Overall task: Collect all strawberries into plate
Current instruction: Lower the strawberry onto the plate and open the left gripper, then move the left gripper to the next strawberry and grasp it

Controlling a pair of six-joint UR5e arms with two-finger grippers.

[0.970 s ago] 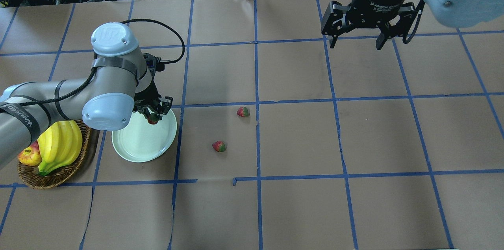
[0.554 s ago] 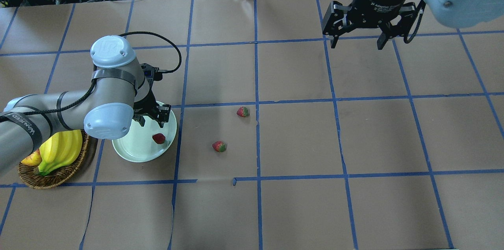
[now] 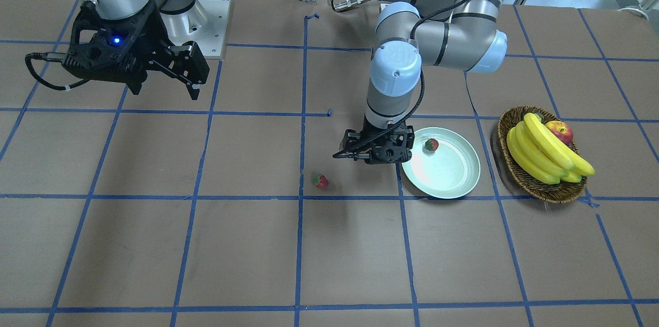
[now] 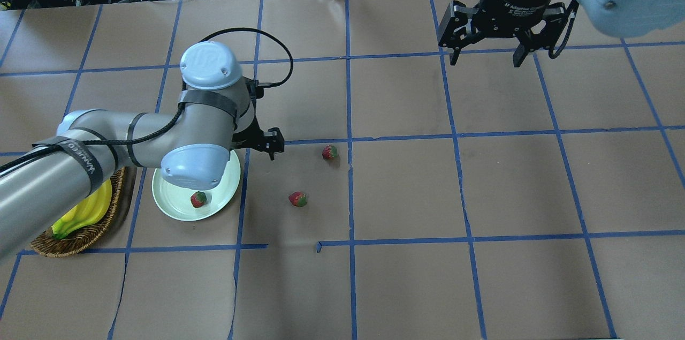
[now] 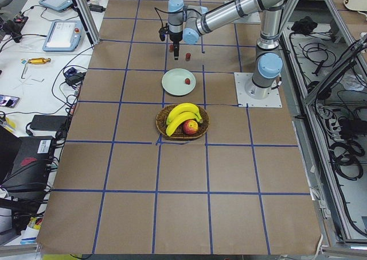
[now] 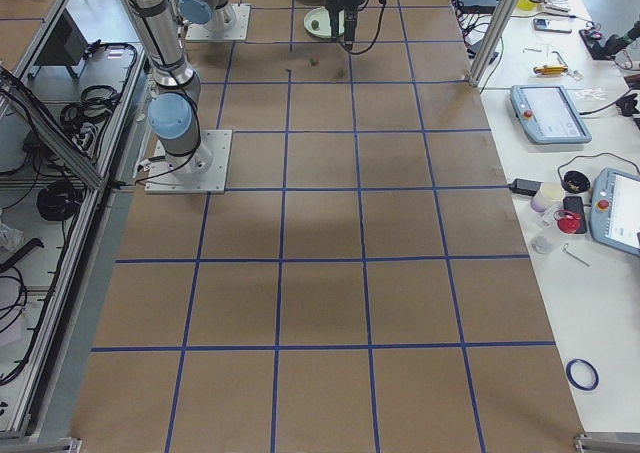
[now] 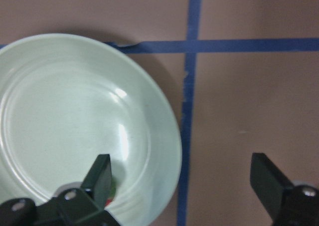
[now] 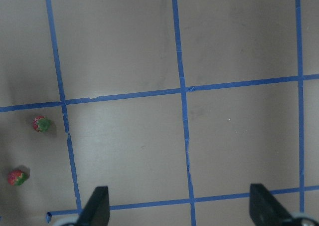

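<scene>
The pale green plate (image 4: 176, 198) holds one strawberry (image 4: 198, 199) near its near rim; both also show in the front view, the plate (image 3: 448, 177) and the strawberry (image 3: 431, 144). Two strawberries lie on the brown table right of the plate, one farther (image 4: 330, 152) and one nearer (image 4: 298, 199). My left gripper (image 4: 260, 151) is open and empty, low over the table just past the plate's right rim. In the left wrist view its fingers (image 7: 101, 175) stand wide apart beside the plate (image 7: 65, 116). My right gripper (image 4: 485, 61) is open and empty, high at the far right.
A brown wicker basket (image 4: 80, 233) with bananas (image 3: 540, 149) and an apple (image 3: 559, 130) sits left of the plate. Blue tape lines grid the table. Cables and devices lie beyond the far edge.
My left gripper opened and let go of a strawberry, which now lies in the plate near its near rim. The left gripper then moved right, off the plate. The right arm stayed put.
</scene>
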